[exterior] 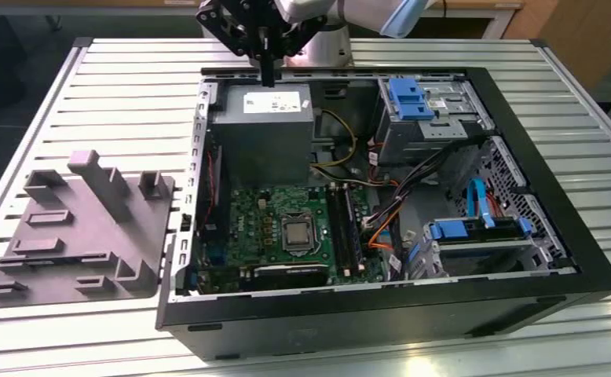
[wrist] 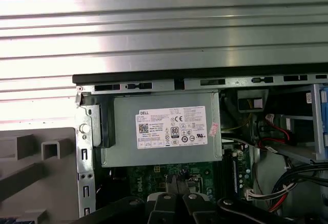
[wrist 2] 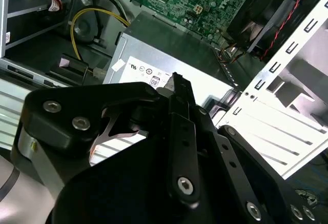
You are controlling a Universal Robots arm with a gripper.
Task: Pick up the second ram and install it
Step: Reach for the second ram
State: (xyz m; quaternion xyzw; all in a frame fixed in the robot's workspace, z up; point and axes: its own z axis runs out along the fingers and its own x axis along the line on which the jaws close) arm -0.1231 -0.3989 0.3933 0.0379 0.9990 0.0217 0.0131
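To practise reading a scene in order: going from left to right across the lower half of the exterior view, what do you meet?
grey plastic tray → green motherboard → orange cables → blue drive bracket

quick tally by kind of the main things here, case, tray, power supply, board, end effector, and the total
open black metal computer case: 1
grey plastic tray with upright blocks: 1
grey metal power supply box: 1
green motherboard: 1
black end effector: 1
total: 5
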